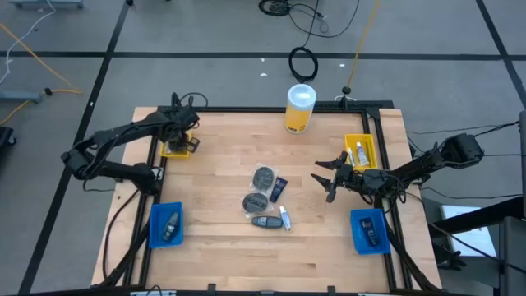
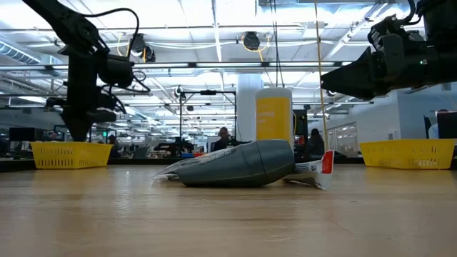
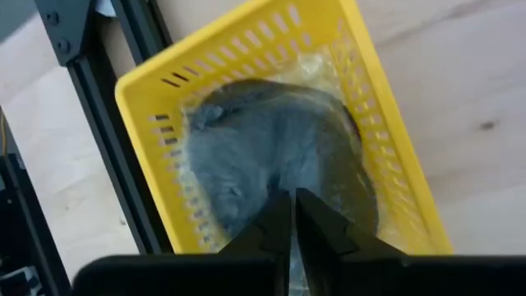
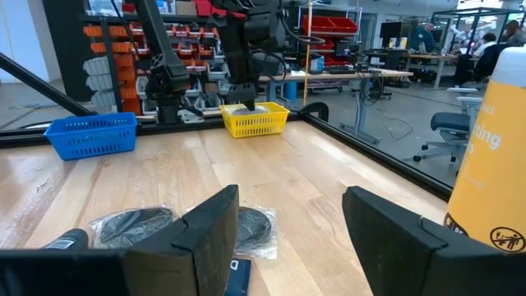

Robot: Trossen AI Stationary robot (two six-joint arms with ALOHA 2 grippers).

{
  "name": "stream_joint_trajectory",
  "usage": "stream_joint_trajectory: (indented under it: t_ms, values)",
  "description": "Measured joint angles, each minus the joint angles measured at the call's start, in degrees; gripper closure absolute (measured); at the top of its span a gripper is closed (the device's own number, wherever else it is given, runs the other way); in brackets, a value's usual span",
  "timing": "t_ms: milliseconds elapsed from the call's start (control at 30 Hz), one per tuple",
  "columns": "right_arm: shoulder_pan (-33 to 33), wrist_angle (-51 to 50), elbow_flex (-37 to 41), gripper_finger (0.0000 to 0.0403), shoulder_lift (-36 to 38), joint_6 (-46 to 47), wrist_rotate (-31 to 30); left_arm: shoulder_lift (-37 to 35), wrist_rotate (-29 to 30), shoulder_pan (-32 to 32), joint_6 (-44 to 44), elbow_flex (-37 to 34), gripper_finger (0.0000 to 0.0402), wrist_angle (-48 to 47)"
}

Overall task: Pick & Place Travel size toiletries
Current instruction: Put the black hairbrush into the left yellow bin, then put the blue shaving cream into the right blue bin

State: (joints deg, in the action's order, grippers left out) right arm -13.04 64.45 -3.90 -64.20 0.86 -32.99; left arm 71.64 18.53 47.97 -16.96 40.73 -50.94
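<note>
Right, my left claw (image 1: 182,141) sits over the yellow basket (image 1: 176,150) at the upper left of the overhead frame, with its fingers (image 3: 278,233) drawn together. In the left wrist view I see a round dark grey disc (image 3: 271,156) in clear wrap lying inside that basket, directly under the fingertips; I cannot tell whether they pinch the wrap or only touch it.

My right claw (image 1: 327,179) hovers right of centre in the overhead frame, fingers apart and empty, pointing toward the middle of the surface (image 1: 222,247). The remaining toiletries lie in a cluster at centre frame, to the left of that claw and apart from it: two wrapped discs (image 1: 265,177), a dark blue sachet (image 1: 279,189), a dark grey oblong bottle (image 1: 265,221) and a small white tube (image 1: 285,218).

A second yellow basket (image 1: 360,153) holding small white tubes is at right. Blue bins (image 1: 165,224) at lower left and lower right each hold a dark bottle.
</note>
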Motion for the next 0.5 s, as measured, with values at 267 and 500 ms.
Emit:
stream_joint_trajectory:
  t_ms: [267, 500]
  values:
    - [0.0, 0.0, 0.0, 0.0193, 0.0, 0.0, 0.0, -0.4, 1.4, 0.0, 3.4, 0.0, 0.0394, 1.6]
    - [0.0, 0.0, 0.0, 0.0193, 0.0, -0.2, 0.0, -4.4, -3.1, -5.8, 2.0, 0.0, 0.0399, 7.9]
